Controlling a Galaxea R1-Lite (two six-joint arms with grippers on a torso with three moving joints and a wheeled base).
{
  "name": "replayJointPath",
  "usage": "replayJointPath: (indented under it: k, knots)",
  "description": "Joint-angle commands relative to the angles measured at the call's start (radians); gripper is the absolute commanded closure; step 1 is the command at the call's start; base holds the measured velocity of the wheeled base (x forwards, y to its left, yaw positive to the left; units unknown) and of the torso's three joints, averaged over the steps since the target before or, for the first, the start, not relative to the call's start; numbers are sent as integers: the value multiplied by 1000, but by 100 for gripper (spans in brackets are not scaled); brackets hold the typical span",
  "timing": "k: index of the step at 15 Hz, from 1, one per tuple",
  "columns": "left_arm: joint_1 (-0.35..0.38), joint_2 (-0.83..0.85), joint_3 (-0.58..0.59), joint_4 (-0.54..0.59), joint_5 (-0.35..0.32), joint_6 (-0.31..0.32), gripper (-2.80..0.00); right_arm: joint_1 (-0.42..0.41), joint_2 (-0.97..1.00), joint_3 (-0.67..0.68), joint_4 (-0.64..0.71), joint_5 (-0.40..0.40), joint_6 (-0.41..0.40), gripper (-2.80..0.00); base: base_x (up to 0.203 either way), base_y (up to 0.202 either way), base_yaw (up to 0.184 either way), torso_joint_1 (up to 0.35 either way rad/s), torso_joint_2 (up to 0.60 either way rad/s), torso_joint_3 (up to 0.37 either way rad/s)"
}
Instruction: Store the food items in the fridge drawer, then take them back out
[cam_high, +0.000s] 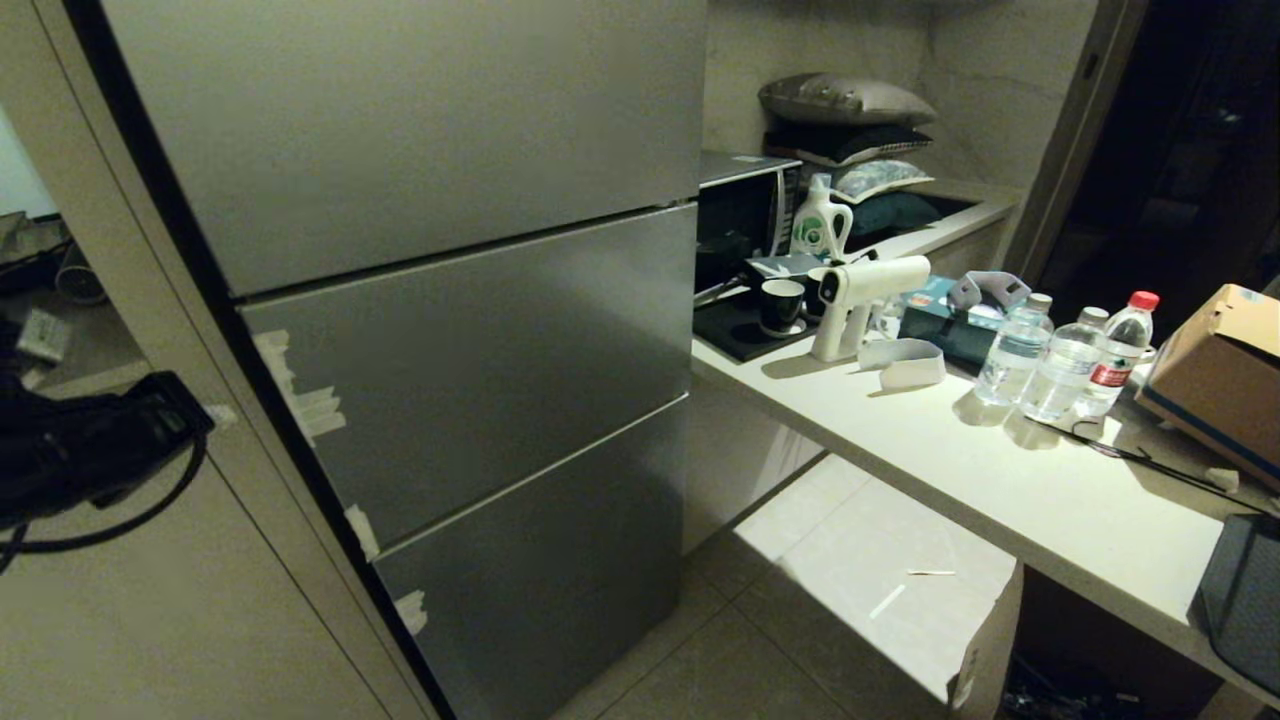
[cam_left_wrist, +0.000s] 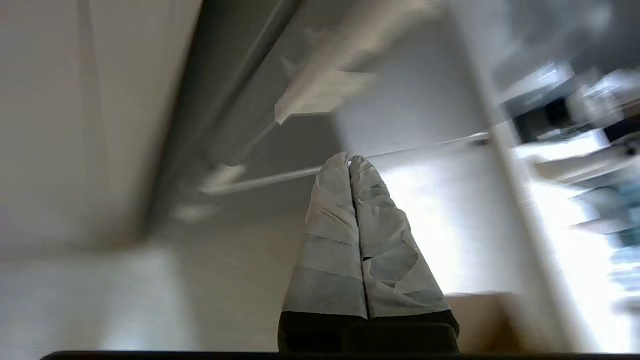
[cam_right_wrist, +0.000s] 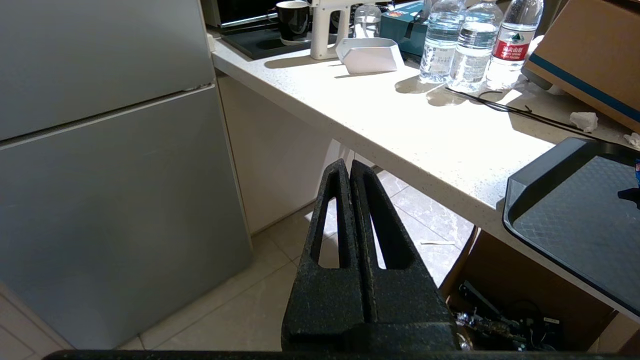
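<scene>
The grey steel fridge (cam_high: 470, 360) stands closed, its stacked fronts all flush, so the fridge drawer is hidden. No food items show in any view. My left arm (cam_high: 90, 450) hangs at the far left, beside the fridge's side edge. In the left wrist view my left gripper (cam_left_wrist: 350, 159) has its tape-wrapped fingers (cam_left_wrist: 330, 225) pressed together, empty, aimed at a seam between two fridge fronts (cam_left_wrist: 425, 145). My right gripper (cam_right_wrist: 348, 164) is shut and empty, held level in front of the counter, well above the floor tiles.
A pale counter (cam_high: 960, 470) runs to the right of the fridge, carrying three clear water bottles (cam_high: 1015, 350), a white spray gun (cam_high: 860, 295), a black mug (cam_high: 780, 305), a cardboard box (cam_high: 1215, 370) and a black tray (cam_right_wrist: 575, 215). An open carton (cam_high: 985, 640) sits under the counter.
</scene>
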Motion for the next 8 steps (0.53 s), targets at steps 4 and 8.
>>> replayJointPath:
  k: [4,8]
  knots:
    - [147,191,-102,-11,-295,-222,0,0,1,31,-1,0,0,0,0,0,0,0,0,0]
    - [139,208,-111,-89,-294,-283,0,0,1,31,-1,0,0,0,0,0,0,0,0,0]
